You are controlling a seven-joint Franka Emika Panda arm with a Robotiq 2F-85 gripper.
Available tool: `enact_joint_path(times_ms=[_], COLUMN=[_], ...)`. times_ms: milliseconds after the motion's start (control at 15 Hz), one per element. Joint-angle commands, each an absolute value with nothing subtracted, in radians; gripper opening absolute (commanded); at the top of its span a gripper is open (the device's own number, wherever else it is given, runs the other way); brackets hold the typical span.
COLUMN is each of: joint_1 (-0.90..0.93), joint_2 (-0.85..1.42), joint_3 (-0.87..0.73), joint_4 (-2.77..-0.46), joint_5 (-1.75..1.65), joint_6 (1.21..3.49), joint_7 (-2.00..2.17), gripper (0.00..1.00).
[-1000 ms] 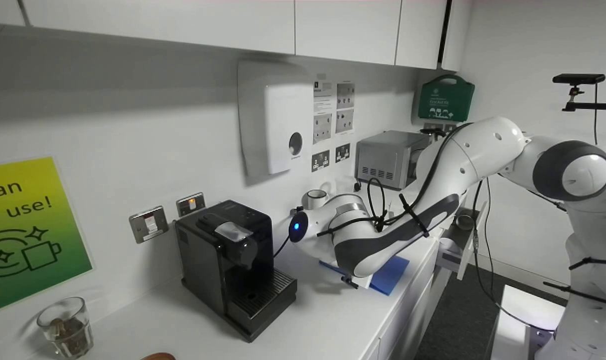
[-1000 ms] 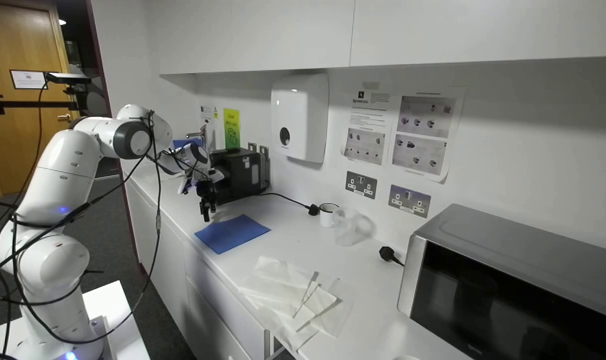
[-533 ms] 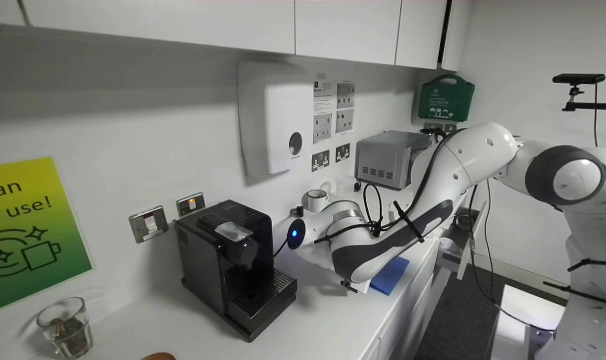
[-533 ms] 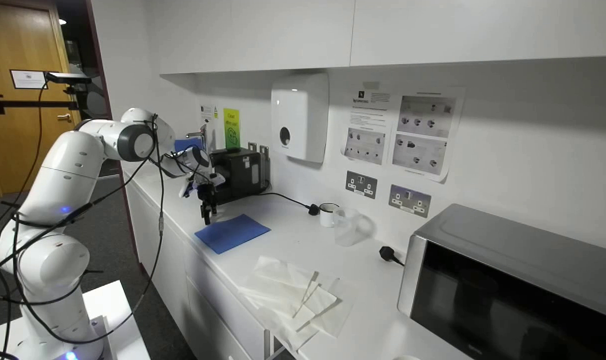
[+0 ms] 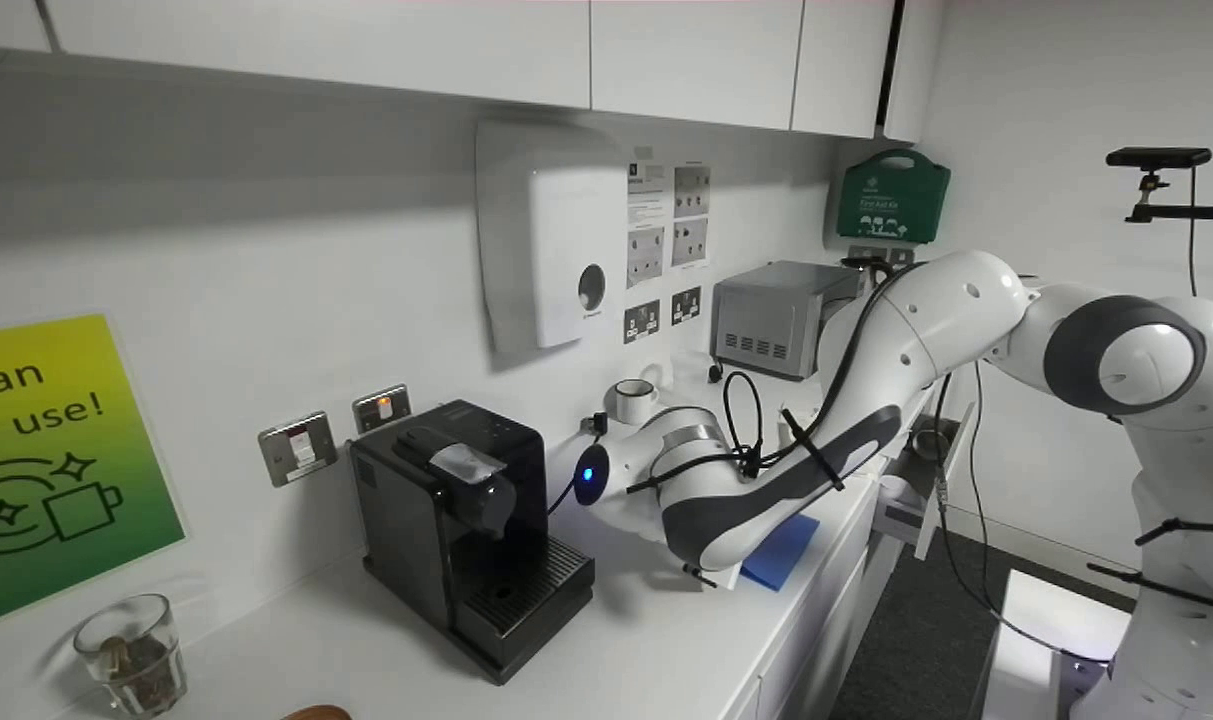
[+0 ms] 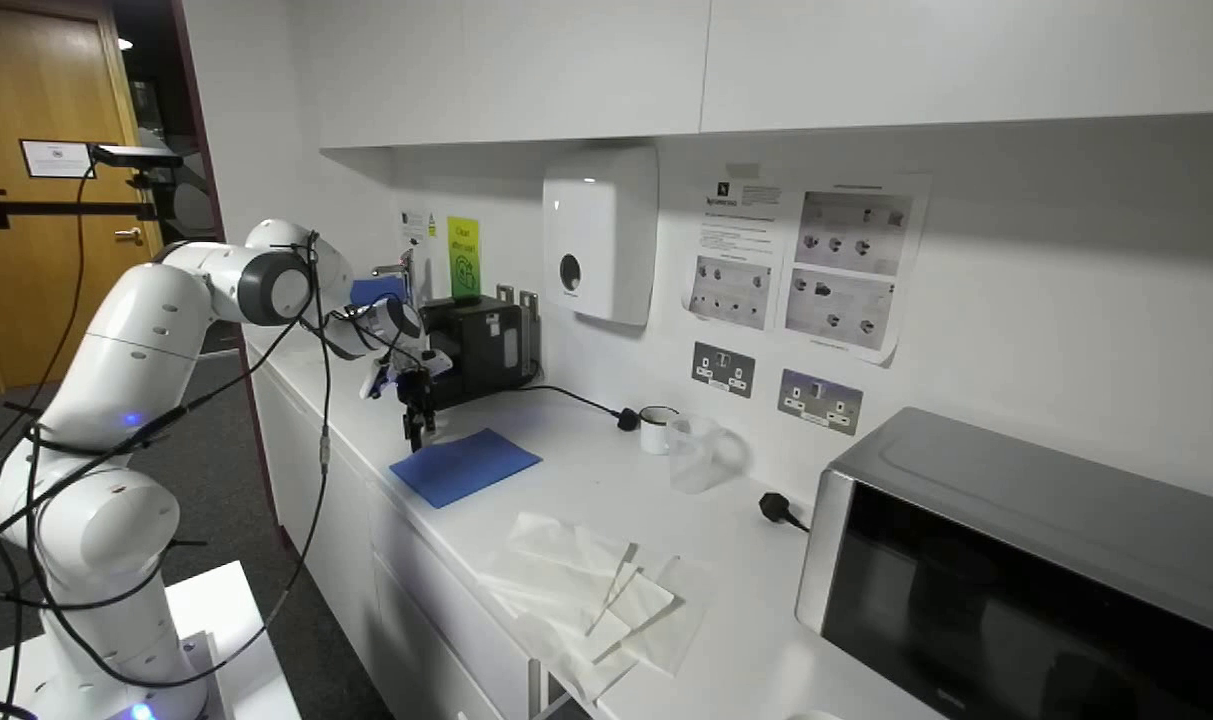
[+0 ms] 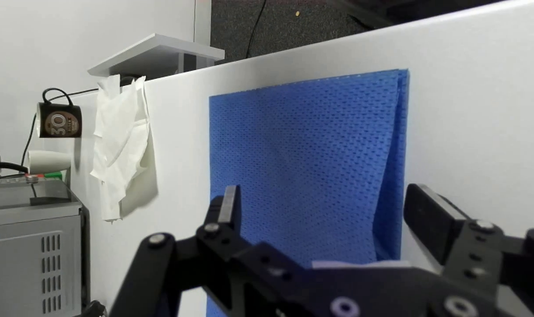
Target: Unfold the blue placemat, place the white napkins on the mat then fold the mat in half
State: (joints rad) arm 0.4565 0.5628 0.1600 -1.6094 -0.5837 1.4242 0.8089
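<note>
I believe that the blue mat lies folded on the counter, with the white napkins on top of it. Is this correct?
Not quite. The white napkins are not on the blue mat; the wrist view shows them on the counter, apart from the mat, which does lie folded.

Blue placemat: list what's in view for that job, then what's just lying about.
For the job:
blue placemat, folded
white napkins, not yet on it
gripper, open

Just lying about:
coffee machine
microwave
dark-rimmed white mug
drinking glass
black plug

exterior views: opposite ways along counter [image 5: 631, 655] | wrist: close above placemat [image 7: 300, 163]
</note>
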Motion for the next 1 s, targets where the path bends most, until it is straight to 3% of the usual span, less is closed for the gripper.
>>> enact_joint_path(times_ms=[0,400,467,600,933], joint_1=[0.478,0.476,0.476,0.474,0.472], joint_2=[0.577,0.582,0.583,0.582,0.576], joint_3=[0.139,0.141,0.142,0.143,0.144], joint_4=[-1.576,-1.568,-1.564,-1.563,-1.563], joint_5=[-0.611,-0.620,-0.620,-0.622,-0.621], joint_6=[1.351,1.307,1.300,1.294,1.293], joint_7=[0.789,0.784,0.782,0.777,0.778], gripper=[1.00,1.00,0.75,0.66,0.27])
